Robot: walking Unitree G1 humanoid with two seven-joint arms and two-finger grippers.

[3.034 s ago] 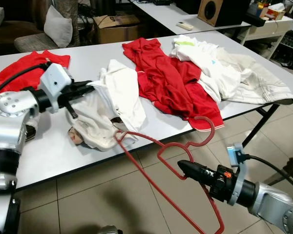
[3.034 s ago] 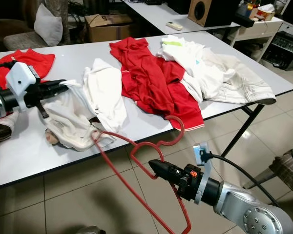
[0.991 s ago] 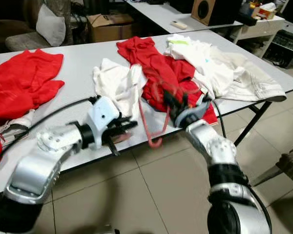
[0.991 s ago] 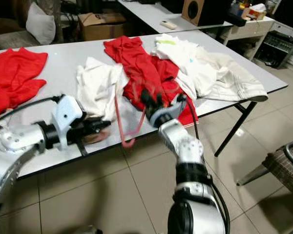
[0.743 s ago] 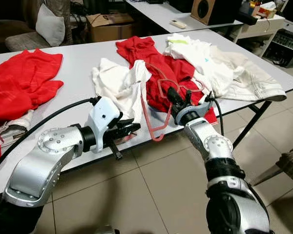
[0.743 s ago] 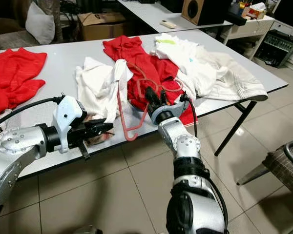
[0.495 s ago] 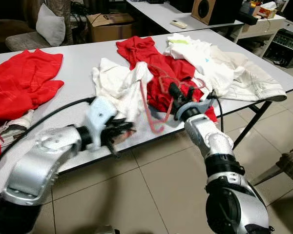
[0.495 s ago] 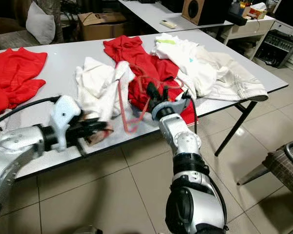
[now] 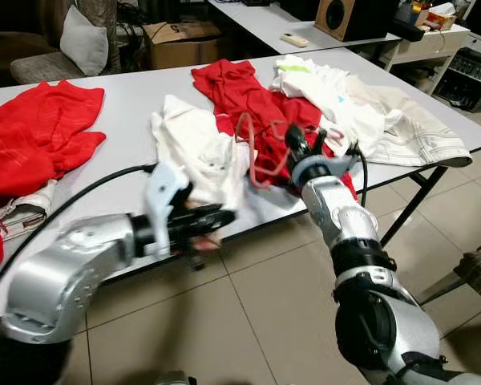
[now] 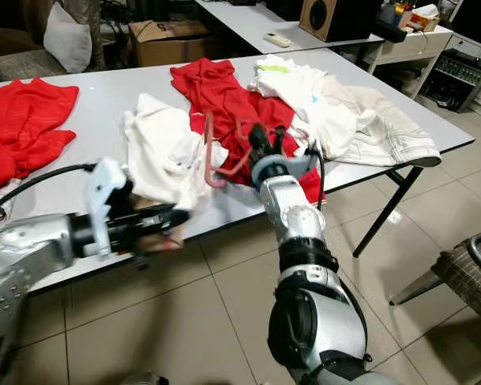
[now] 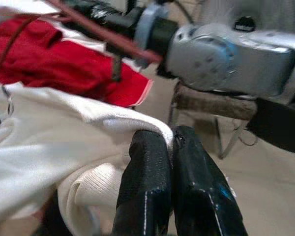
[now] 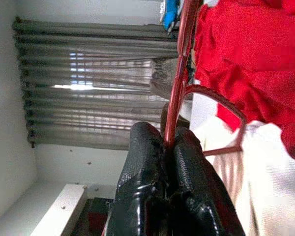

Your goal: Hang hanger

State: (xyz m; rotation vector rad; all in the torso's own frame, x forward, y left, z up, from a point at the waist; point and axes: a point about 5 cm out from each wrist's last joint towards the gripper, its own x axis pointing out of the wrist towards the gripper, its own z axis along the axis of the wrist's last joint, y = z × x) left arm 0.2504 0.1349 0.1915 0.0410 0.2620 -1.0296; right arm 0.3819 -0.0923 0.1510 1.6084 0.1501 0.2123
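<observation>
My right gripper [image 12: 169,142] is clamped on the red hanger [image 10: 224,164]; its wire runs straight out beyond my fingertips, toward the white shirt [image 9: 200,148]. My left gripper [image 11: 172,142] pinches that shirt's edge, just beside the hanger, on the table [image 9: 128,96].

arms [image 9: 60,277]: silver, jointed | tools [image 12: 160,191]: black two-finger | cables [image 9: 72,196]: black | wrist blocks [image 9: 160,192]: white

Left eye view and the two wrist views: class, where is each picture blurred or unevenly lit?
Left eye view: the left gripper is motion-smeared, the table sharp. Left wrist view: the white garment is soft. Right wrist view: bright window glare behind the red hanger.
</observation>
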